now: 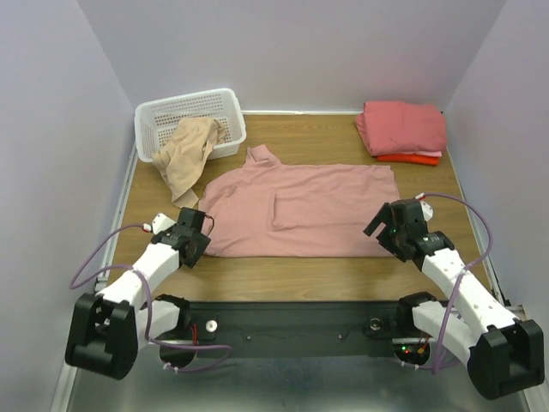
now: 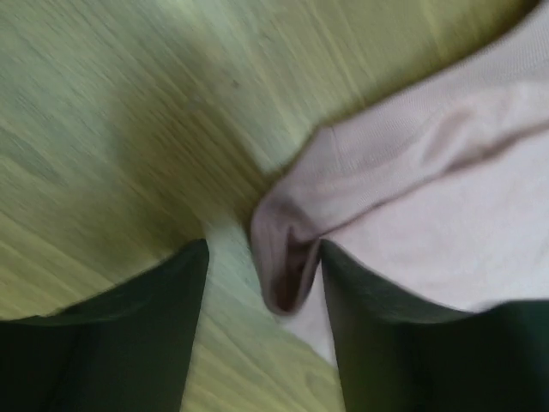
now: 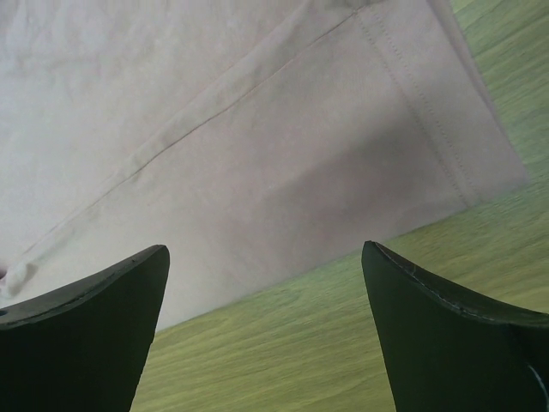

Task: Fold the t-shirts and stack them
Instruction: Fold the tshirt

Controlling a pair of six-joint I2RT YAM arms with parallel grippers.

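- My left gripper (image 1: 194,230) (image 2: 262,251) is low at the near left corner of the pink shirt (image 1: 300,210) (image 2: 429,197). Its jaws are partly spread, with a bunched fold of that corner between them.
- In the left wrist view the fold touches one finger (image 2: 377,343), while a strip of bare table (image 2: 103,129) shows between it and the other, so the cloth is not pinched.
- My right gripper (image 1: 383,227) (image 3: 266,251) has its jaws spread wide and holds nothing. It hangs over the near right corner of the same shirt.
- In the right wrist view the stitched hem and corner of the pink shirt (image 3: 214,129) lie flat just beyond my fingertips, with table (image 3: 343,343) beneath them.
- The pink shirt lies spread flat across the middle of the table (image 1: 292,275), with a flap of its own cloth folded onto its middle.
- A beige shirt (image 1: 189,154) hangs crumpled over the front rim of a white basket (image 1: 171,112) at the far left, its lower end on the table near the pink shirt.
- A stack of folded shirts (image 1: 403,124) sits at the far right, salmon-pink on top, with an orange-red shirt (image 1: 407,159) showing at the bottom.
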